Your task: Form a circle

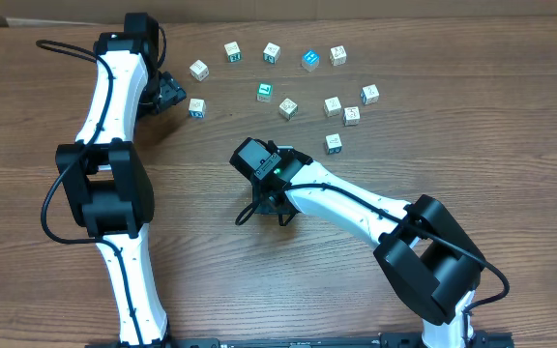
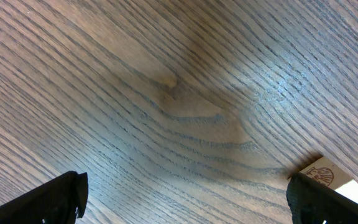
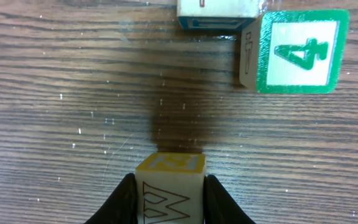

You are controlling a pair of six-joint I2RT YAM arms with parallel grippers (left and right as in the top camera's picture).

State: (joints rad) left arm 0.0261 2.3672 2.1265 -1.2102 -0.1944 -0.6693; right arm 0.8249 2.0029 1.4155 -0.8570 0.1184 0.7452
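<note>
Gently, with right claw [image 3: 169, 208] clenched on the yellow-topped cube [image 3: 169, 169] at the middle of the surface [image 1: 511, 145], carry low, steer past the green 4 cube [image 3: 300, 50], and set down in a gap of the ragged circle [image 1: 287, 108] by the far edge; leave left claw [image 2: 185, 199] released, far-left.

Even, fairly bright light fell from above on the table [image 1: 259, 300], and the arms cast only soft, short shadows in the sharp overhead view. In the left wrist view a pale bluish glare lay on the grain at far right, and the left gripper's fingers [image 2: 48, 200] were dark and blurred. In the right wrist view a dense shadow darkened the wood just beyond the yellow-topped cube [image 3: 169, 186], whose near face looked soft, while the green-bordered cube [image 3: 300, 50] was crisp.
</note>
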